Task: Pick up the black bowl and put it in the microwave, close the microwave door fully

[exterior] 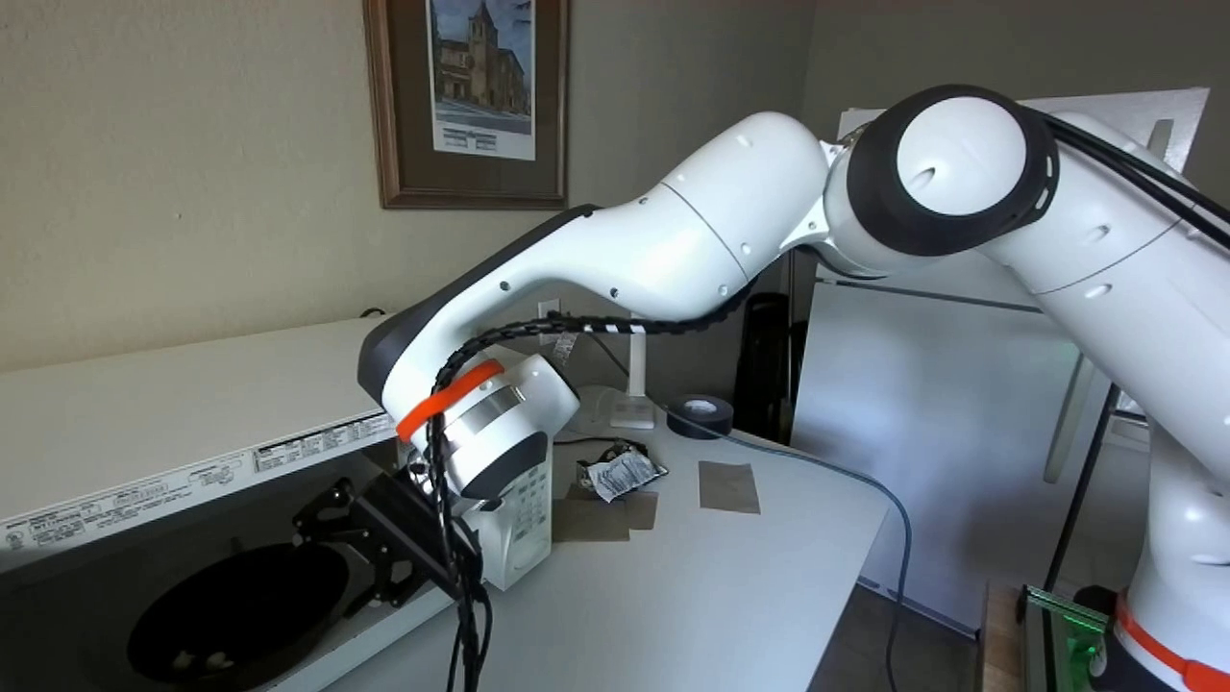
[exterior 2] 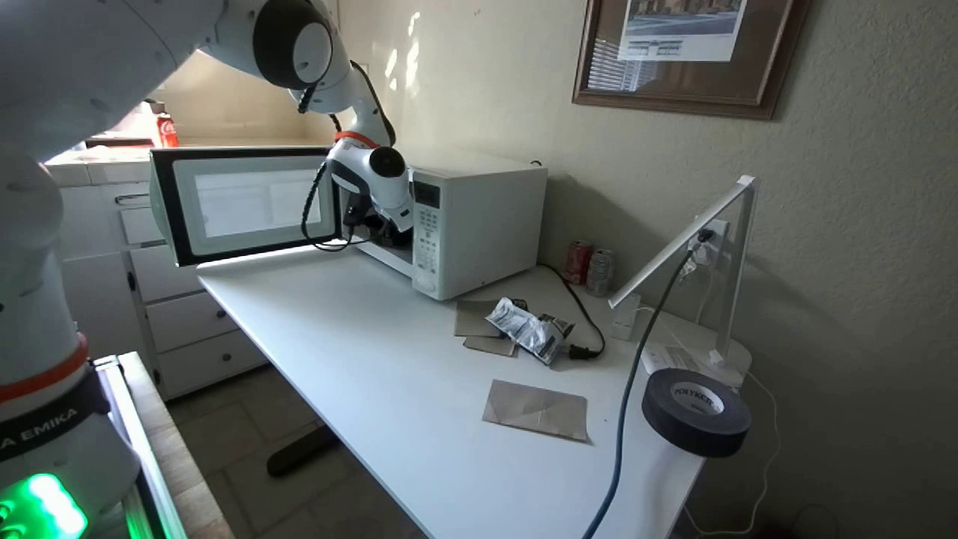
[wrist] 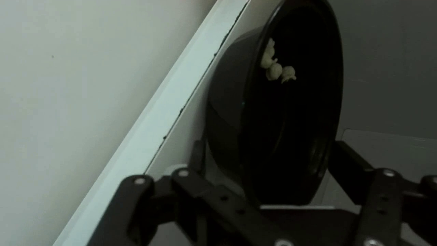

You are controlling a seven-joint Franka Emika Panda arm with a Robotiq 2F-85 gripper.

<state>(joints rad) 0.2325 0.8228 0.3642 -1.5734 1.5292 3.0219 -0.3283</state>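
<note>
A round black bowl [exterior: 235,605] sits inside the microwave [exterior 2: 494,224], at the lower left in an exterior view, just behind the white front sill [wrist: 167,102]. It lies there, I take it, because the task wants it there; the cavity is too dark to tell whether it rests quite flat. At the bottom of the wrist view, the robot's pincer [wrist: 268,147] is spread wide, its two fingers [wrist: 351,171] on opposite sides of the bowl's near end and not pinching it; I cannot tell whether either brushes it. That spread suits a release, so that the microwave carries the weight.

The bowl itself is deep black with a faint gleam along the rim. Toward the upper middle of the wrist view, a few pale lumps [wrist: 275,71], perhaps popcorn, cluster by its inner wall.

Further out, the white arm [exterior: 663,250] arches down from the upper right in an exterior view, into the opening. The microwave door [exterior 2: 247,206] stands swung open at the left in an exterior view, presumably so that the arm can pass; closing it is not yet done, and calls for the arm to come clear first. On the white table [exterior 2: 359,359], right of the microwave, lie a silver wrapper [exterior 2: 528,329] and, at the lower right, a roll of dark tape [exterior 2: 696,415].
</note>
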